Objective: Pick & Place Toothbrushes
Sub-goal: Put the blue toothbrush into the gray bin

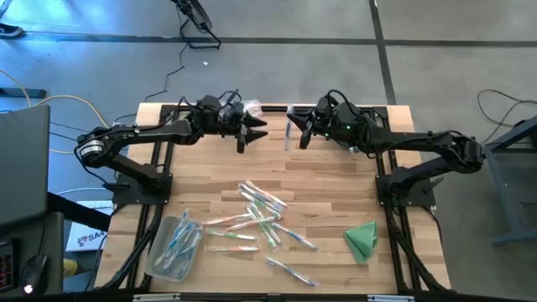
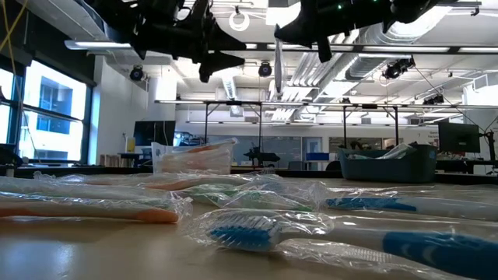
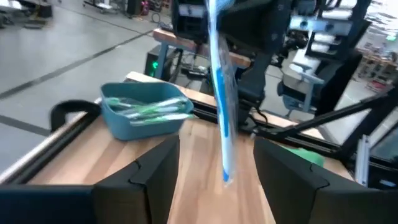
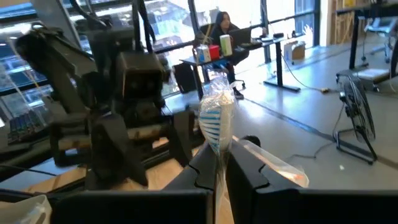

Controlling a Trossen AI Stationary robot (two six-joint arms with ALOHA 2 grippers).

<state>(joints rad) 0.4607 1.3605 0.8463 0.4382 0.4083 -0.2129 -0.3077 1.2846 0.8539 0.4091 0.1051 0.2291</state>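
A wrapped toothbrush (image 4: 216,127) is held up high over the far side of the table (image 1: 336,180) by the right gripper (image 1: 295,132), pinched tight. The left gripper (image 1: 248,132) is seen beside it, partly open and holding nothing. More toothbrushes (image 1: 256,214) are scattered on the table, and some are in a bin (image 1: 174,246).

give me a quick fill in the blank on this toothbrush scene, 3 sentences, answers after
1. The wrapped blue toothbrush held up above the table is pinched by the ____ gripper.
2. The left gripper has its fingers ____ and holds nothing.
3. The folded cloth near the right arm's base is ____ in colour.

Missing words: right; open; green
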